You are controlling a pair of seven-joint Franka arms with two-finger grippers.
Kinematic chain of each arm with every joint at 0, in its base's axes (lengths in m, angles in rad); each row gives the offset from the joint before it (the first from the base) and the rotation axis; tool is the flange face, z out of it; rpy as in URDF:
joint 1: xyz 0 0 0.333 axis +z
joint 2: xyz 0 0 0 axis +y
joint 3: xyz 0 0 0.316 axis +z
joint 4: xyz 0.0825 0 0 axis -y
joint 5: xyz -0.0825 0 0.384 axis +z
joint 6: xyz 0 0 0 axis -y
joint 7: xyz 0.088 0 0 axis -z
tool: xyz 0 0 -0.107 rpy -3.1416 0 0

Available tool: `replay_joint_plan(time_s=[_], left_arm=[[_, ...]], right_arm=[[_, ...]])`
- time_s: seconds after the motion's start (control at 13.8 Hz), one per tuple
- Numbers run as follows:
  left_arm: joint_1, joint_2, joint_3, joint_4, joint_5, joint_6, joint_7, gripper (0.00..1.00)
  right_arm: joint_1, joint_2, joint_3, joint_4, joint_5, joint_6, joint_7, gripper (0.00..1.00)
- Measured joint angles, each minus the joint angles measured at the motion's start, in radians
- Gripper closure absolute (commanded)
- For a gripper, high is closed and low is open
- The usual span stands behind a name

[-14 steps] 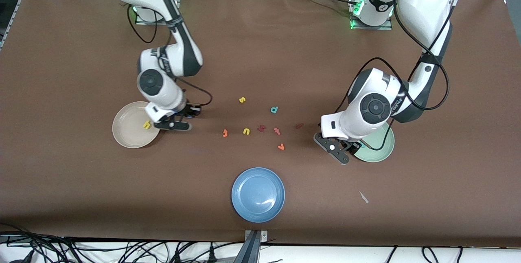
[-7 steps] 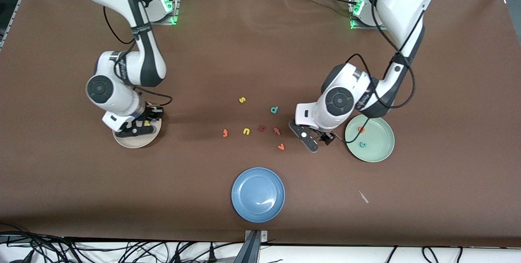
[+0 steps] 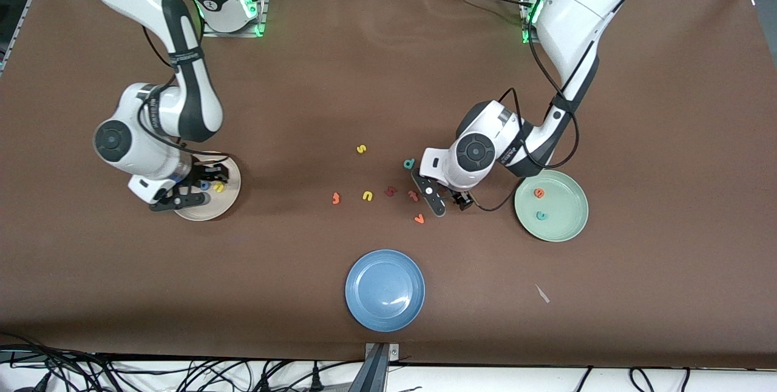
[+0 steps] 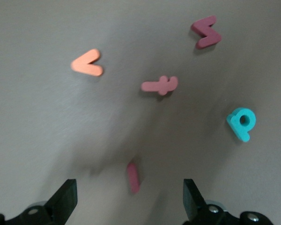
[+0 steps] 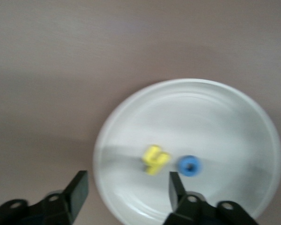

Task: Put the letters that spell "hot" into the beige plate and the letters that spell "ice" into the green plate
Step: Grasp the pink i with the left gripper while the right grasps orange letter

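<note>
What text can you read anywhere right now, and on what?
"h": yellow h, in beige plate.
"s": yellow s, on table.
"d": teal d, on table.
"t": pink t, on table.
"v": orange v, on table.
Arm markings: too small to read.

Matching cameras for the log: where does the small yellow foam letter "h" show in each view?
Front view: the small yellow foam letter "h" lies in the round cream-beige plate, toward the right arm's end of the table.
Right wrist view: the "h" lies in the plate.
Left wrist view: not in it.
Shared landmark: the blue foam ring "o", right beside the "h".
</note>
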Motion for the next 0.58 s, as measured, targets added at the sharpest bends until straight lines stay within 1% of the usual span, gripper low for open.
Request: replay_joint_plan(time_s=[0.07, 0.22, 0.36, 0.43, 0.51, 0.58], left_arm=[[-0.002, 0.004, 0.001, -0.012, 0.000, 0.022, 0.000, 0.39], [-0.002, 0.011, 0.004, -0.023, 0.000, 0.033, -0.001, 0.51], [-0.001, 0.011, 0.008, -0.027, 0.000, 0.034, -0.018, 0.52], [-0.001, 0.011, 0.009, -0.028, 0.000, 0.034, -0.034, 0.58], [-0.002, 0.011, 0.009, -0.028, 0.006, 0.036, -0.051, 0.67], [-0.002, 0.011, 0.009, -0.028, 0.029, 0.038, -0.079, 0.85]], right_arm=[[0.023, 0.001, 0.014, 0.011, 0.000, 0.000, 0.065, 0.00], [0.080, 0.008, 0.024, 0.034, 0.000, 0.000, 0.181, 0.00], [0.132, 0.037, 0.026, 0.069, 0.000, 0.002, 0.274, 0.00], [0.155, 0.057, 0.028, 0.091, 0.000, 0.003, 0.303, 0.00], [0.177, 0.081, 0.029, 0.117, 0.000, 0.005, 0.327, 0.00], [0.197, 0.107, 0.030, 0.147, 0.001, 0.006, 0.347, 0.00]])
